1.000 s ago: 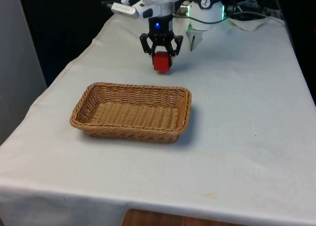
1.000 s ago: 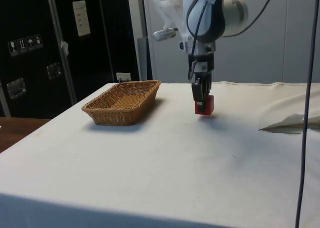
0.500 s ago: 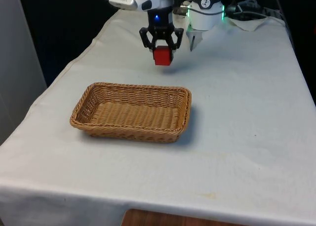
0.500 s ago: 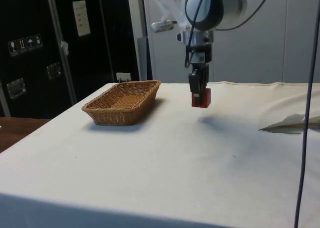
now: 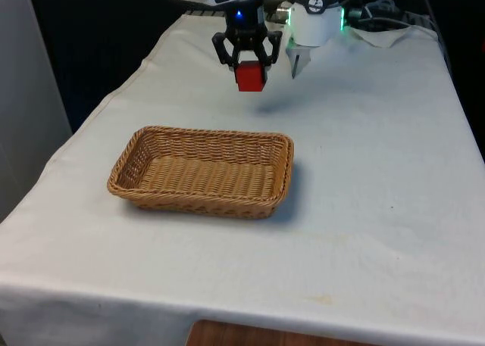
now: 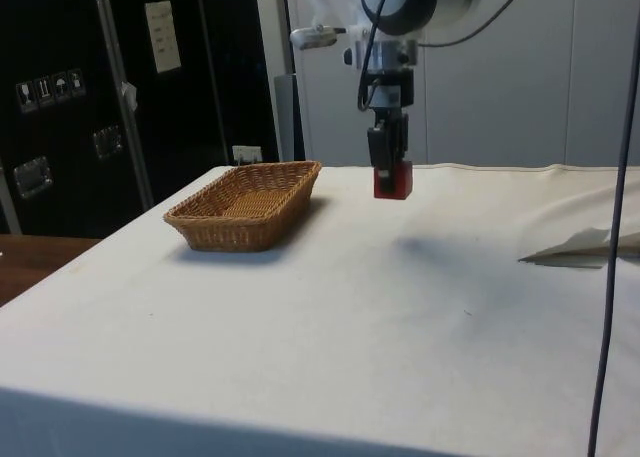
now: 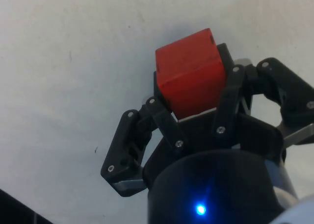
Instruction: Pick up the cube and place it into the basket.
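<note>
Now that the gripper (image 5: 246, 60) has risen over the last second, its fingers pinching the red cube (image 5: 250, 76) well above the white cloth (image 5: 371, 172), you've finished the lift; carry it over the wicker basket (image 5: 203, 171) next.

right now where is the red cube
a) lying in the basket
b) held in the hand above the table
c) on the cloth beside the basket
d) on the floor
b: the red cube is clamped in the hand and hangs clear of the white cloth, off to the side of the wicker basket, not over it.
</note>
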